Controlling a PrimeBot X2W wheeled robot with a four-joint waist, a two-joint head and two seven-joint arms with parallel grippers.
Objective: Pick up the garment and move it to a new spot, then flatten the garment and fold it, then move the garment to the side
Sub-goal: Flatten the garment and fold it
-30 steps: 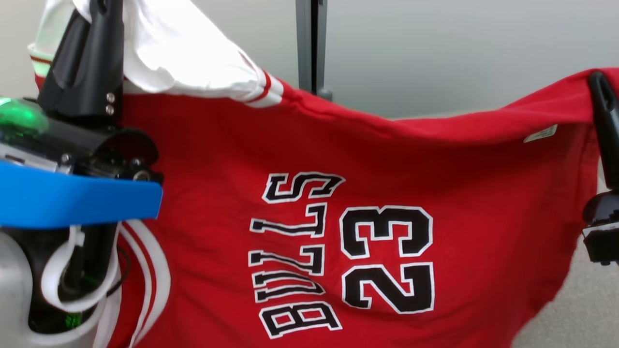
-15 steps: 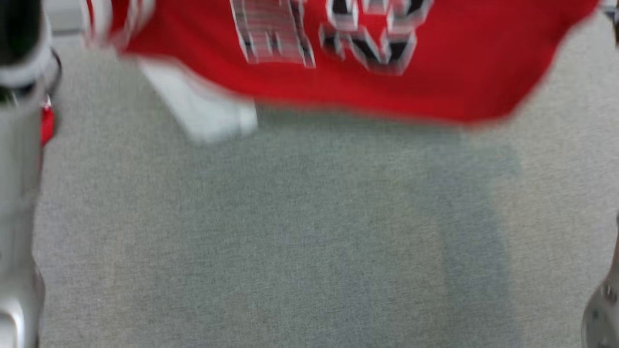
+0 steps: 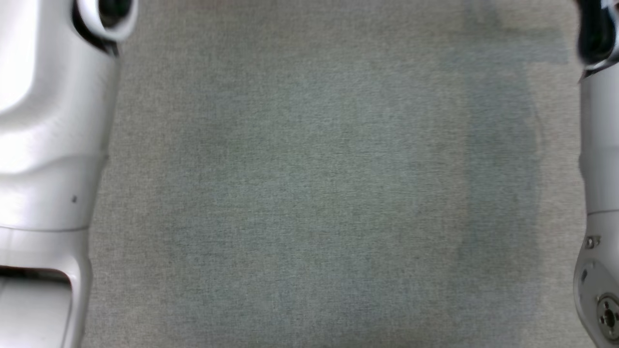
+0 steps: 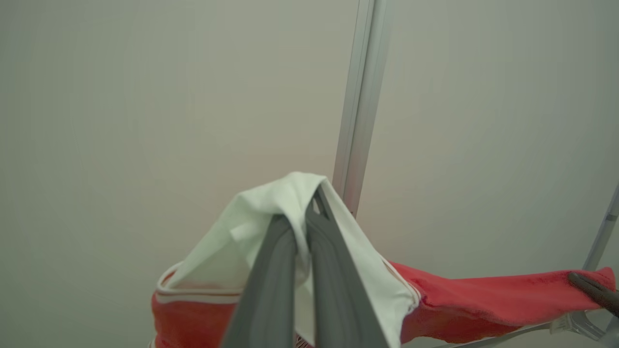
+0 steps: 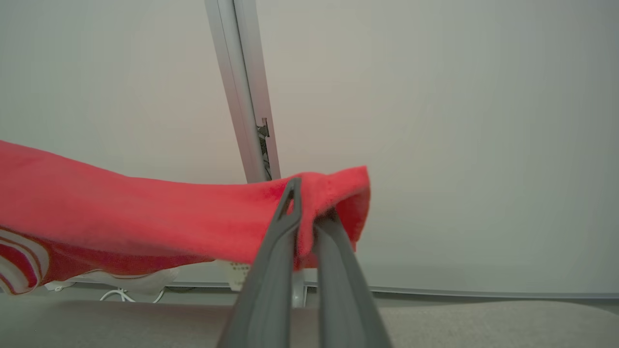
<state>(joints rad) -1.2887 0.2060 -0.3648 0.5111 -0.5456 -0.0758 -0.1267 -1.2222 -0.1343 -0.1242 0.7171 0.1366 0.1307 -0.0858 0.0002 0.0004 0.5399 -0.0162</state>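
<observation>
The garment is a red jersey with a white sleeve and red-and-white trim, held up in the air and stretched between my two grippers. In the left wrist view my left gripper is shut on the white sleeve, whose cloth bunches over the fingers. The right gripper's dark tip pinches the red edge at the far right of that view. In the right wrist view my right gripper is shut on a red corner of the garment, which sags away to the left.
Below, the head view looks down on a flat grey fabric surface between my two pale forearms. A metal post stands against a plain wall behind the garment. White cables lie at the wall's base.
The head camera has tilted down, so the jersey slid out of the top of its picture and the grey surface came in. Both grippers stay shut.
</observation>
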